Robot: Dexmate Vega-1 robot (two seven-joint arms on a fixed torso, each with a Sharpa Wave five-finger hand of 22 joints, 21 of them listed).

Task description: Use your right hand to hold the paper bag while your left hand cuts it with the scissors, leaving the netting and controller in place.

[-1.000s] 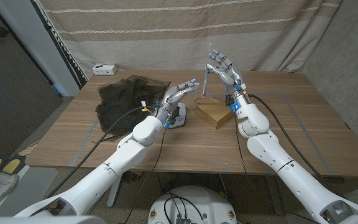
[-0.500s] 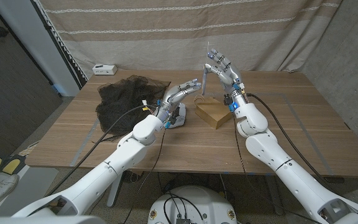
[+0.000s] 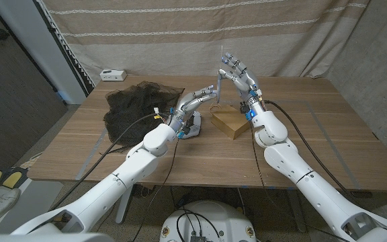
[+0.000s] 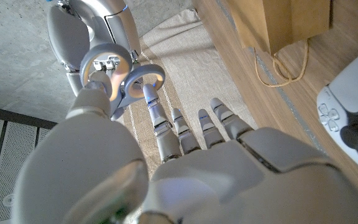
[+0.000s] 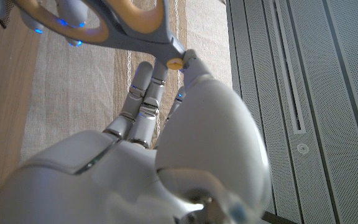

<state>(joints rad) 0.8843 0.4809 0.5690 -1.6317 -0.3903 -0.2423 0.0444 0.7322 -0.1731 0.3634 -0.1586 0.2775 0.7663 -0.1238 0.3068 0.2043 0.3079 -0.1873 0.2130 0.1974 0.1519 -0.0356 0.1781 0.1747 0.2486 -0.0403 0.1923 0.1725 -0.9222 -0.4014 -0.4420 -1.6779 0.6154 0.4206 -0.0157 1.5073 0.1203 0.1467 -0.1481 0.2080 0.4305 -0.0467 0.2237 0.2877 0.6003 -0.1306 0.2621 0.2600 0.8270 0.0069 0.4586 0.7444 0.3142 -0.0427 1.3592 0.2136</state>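
While your right hand (image 3: 242, 75) holds the scissors (image 3: 220, 75) up, the paper bag (image 3: 228, 121) lies uncut on the tabletop (image 3: 301, 128).
Head view: right hand is raised above the bag, scissors pinched, blade pointing up. Your left hand (image 3: 192, 102) reaches toward the handles with fingers stretched out, gripping nothing. The bag lies between the arms, the controller (image 3: 192, 128) just beside it, the netting (image 3: 136, 104) further left. Left wrist view: left hand (image 4: 229, 168) has straight fingers, one fingertip at a handle loop of the scissors (image 4: 143, 78); bag (image 4: 284, 22) and controller (image 4: 347, 124) lie apart. Right wrist view: the thumb of your right hand (image 5: 166, 143) presses at the pivot of the scissors (image 5: 123, 28).
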